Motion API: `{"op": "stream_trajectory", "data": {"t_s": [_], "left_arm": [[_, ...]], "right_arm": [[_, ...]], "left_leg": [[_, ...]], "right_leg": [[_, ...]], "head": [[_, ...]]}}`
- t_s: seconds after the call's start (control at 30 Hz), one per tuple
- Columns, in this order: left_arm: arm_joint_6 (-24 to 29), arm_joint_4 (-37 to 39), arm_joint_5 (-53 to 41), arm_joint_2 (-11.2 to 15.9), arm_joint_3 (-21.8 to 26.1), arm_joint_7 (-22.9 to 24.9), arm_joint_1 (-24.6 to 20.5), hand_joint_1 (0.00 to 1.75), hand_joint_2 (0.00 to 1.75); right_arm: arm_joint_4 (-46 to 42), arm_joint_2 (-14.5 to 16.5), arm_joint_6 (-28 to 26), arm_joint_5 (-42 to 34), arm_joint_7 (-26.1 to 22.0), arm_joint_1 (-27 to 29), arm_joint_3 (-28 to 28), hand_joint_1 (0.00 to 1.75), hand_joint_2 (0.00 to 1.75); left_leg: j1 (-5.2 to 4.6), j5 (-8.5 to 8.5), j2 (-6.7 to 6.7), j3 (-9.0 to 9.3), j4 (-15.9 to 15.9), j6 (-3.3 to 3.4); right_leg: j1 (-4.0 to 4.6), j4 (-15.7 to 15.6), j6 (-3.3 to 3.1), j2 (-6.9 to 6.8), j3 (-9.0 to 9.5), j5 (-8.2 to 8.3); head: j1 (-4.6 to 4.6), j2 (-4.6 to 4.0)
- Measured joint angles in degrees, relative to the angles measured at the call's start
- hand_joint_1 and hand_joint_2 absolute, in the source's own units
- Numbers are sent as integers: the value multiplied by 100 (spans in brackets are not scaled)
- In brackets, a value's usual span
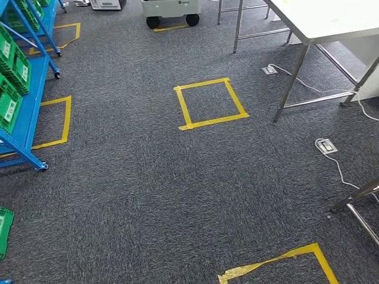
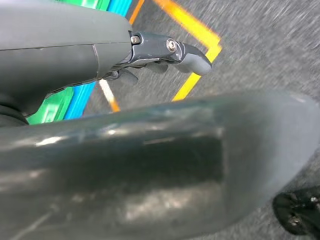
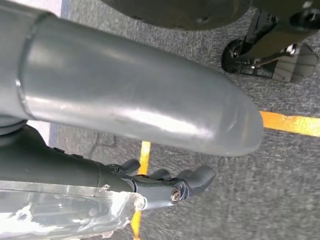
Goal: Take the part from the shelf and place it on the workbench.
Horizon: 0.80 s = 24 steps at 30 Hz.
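We hang both arms at our sides over the carpet [image 1: 134, 177], which suits walking rather than reaching. Our left hand [image 2: 166, 52] points down at the floor with its fingers lying loosely together and nothing in them that we can see. Our right hand [image 3: 166, 185] hangs the same way, fingers lightly curled and bare; a clear, shiny piece shows beside that wrist, and we cannot tell what it is.

We take the blue shelf [image 1: 26, 112] as our landmark. It stands on castors at the far left of our head view, its racks level, with the green bins [image 1: 13, 65] sitting flat on them. The part is presumably in one of those bins; we cannot make it out, so its look stays unknown to us. A yellow tape square [image 1: 210, 103] lies well to the right of the shelf, probably marking a standing spot. The white tabletop [image 1: 326, 18] stands further right still, on steel legs, well apart from the shelf.
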Motion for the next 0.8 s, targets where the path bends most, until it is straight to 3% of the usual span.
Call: {"op": "stream_trajectory", "data": {"t_s": [0.07,0.13,0.17,0.2,0.23,0.3,0.37,0.43,0.47,0.5,0.57,0.63,0.67,0.7,0.73,0.8], "left_arm": [[-22,0,-5,-9,-3,13,-26,0,0],[-34,0,-3,-21,-5,39,-44,0,0],[-39,0,1,-24,-5,54,-41,0,0],[-41,0,7,-24,-4,67,-33,0,0],[-43,0,11,-24,-3,73,-28,0,0],[-45,0,16,-28,-2,75,-38,0,0],[-45,0,17,-34,-2,76,-62,0,0],[-46,0,16,-37,-2,76,-60,0,0],[-46,0,16,-34,-1,76,-51,0,0],[-47,0,15,-30,1,78,-47,0,0],[-50,0,14,-25,4,81,-59,0,0],[-54,0,9,-30,4,81,-67,0,0],[-56,0,4,-32,4,80,-61,0,0],[-59,0,-1,-32,4,79,-53,0,0],[-63,0,-7,-32,4,79,-48,0,0],[-78,0,-17,-34,4,75,-51,0,0]], "right_arm": [[0,1,4,16,-22,12,0,0,0],[0,0,7,33,-28,21,1,0,0],[0,-1,8,41,-27,18,2,0,0],[0,-1,11,48,-27,11,3,0,0],[0,0,15,52,-27,4,4,0,0],[0,1,21,56,-26,-2,6,0,0],[0,1,22,59,-25,-1,6,0,0],[0,1,22,61,-24,-18,7,0,0],[0,1,22,63,-25,-30,7,0,0],[0,1,23,66,-25,-39,8,0,0],[1,1,34,72,-20,-35,8,0,0],[3,1,54,84,-4,-11,8,0,0],[4,1,63,92,6,0,8,0,0],[4,1,69,101,14,6,9,0,0],[4,1,73,109,21,8,10,0,0],[4,1,80,120,25,5,14,0,0]], "left_leg": [[-20,-368,354,-315,657,-31],[-11,-638,485,-640,1358,-49],[-7,-629,504,-682,1474,-52],[-6,-511,521,-604,1349,-50],[-7,-326,579,-419,1021,-44],[-30,-38,890,18,238,-21],[-60,3,1085,207,-134,27],[-60,-15,957,206,-167,96],[-49,-10,887,212,-176,129],[-36,-1,816,218,-185,170],[-21,14,675,218,-193,233],[-25,18,504,212,-192,261],[-26,19,411,215,-192,264],[-26,20,319,223,-191,261],[-23,21,230,233,-190,257],[-25,24,67,237,-175,225]], "right_leg": [[20,-18,-41,-187,5,6],[40,-17,-62,-391,4,-5],[43,-17,-67,-482,7,-11],[43,-17,-66,-561,13,-18],[42,-17,-59,-632,26,-28],[73,-4,-19,-755,46,-68],[122,-2,31,-876,55,-114],[130,-21,84,-987,109,-150],[120,13,116,-932,118,-194],[108,148,143,-802,86,-290],[91,782,177,-447,-201,-625],[87,1539,179,-300,-592,-900],[86,1693,174,-281,-702,-887],[83,1614,168,-268,-704,-755],[76,1317,160,-237,-600,-535],[36,509,148,-3,-271,-139]], "head": [[-30,0],[-33,0],[-33,0],[-34,0],[-35,0],[-40,0],[-20,0],[6,0],[15,0],[28,0],[53,0],[59,0],[62,0],[61,0],[62,0],[61,0]]}}
